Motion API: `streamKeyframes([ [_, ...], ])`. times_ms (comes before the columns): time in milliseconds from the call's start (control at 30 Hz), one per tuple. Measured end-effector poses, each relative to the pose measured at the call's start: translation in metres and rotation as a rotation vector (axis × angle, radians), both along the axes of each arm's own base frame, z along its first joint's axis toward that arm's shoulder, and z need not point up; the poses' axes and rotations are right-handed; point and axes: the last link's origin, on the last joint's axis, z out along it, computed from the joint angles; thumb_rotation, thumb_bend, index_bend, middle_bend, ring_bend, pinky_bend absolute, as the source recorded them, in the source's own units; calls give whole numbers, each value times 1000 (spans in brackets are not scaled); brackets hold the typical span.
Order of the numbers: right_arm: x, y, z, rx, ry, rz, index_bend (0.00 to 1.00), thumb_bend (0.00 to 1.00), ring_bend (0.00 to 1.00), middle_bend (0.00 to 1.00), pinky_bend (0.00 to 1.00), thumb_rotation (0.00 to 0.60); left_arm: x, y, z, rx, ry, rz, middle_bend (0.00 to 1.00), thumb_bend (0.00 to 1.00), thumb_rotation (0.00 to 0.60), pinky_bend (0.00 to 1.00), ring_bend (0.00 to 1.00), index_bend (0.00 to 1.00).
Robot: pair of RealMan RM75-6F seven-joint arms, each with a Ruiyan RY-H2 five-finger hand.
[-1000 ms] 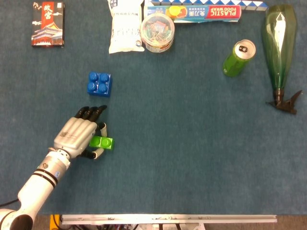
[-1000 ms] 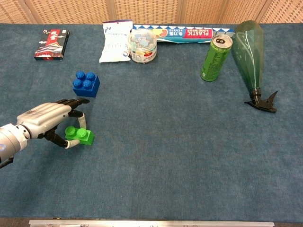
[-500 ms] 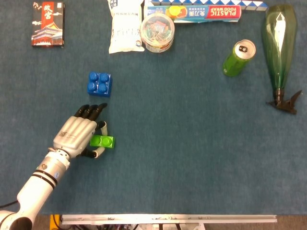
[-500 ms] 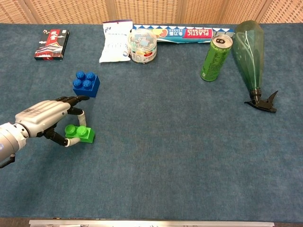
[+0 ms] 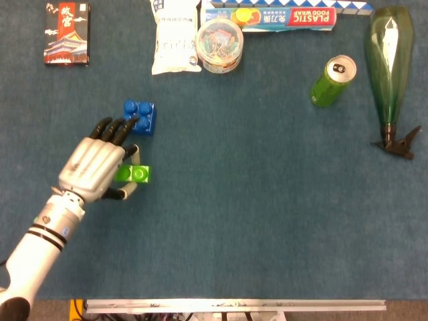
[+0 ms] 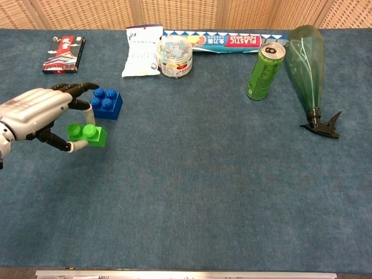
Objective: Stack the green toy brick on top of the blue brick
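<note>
My left hand (image 5: 93, 166) (image 6: 36, 112) pinches the green toy brick (image 5: 132, 174) (image 6: 86, 135) between thumb and a finger and holds it lifted off the table. The blue brick (image 5: 141, 116) (image 6: 106, 102) sits on the blue cloth just beyond and to the right of the hand. In the head view the outstretched fingertips (image 5: 120, 127) overlap the blue brick's left edge. The green brick hangs in front of the blue one, studs up. My right hand shows in neither view.
Along the far edge lie a dark card box (image 5: 66, 24), a white packet (image 5: 175, 37), a round tub (image 5: 220, 45) and a plastic wrap box (image 5: 284, 17). A green can (image 5: 333, 81) stands and a green spray bottle (image 5: 390, 65) lies at the right.
My left hand has lifted the green brick off the table and carried it away from me, toward the blue brick. The blue brick has not moved.
</note>
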Motion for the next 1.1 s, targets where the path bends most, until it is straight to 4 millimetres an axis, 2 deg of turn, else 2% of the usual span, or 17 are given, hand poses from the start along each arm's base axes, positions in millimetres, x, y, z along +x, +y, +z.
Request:
streamKeyframes([
  [200,-2,-3,-2,9,2,-13,481,376,329,454,460,600,5,19,15,-21,-7,4,0,327,600,28,0,543],
  [367,-6,-9,-5,24,9,-38,482,375,329,454,460,600,12,34,20,-71,-29,7,0,327,600,28,0,546],
  [733,-18,-22,-6,26,21,-108,482,376,329,454,460,600,21,83,30,-119,-78,-7,0,327,600,28,0,552],
  [1100,-29,-29,-5,18,24,-163,482,376,329,453,460,600,15,125,34,-108,-54,-3,0,327,600,28,0,559],
])
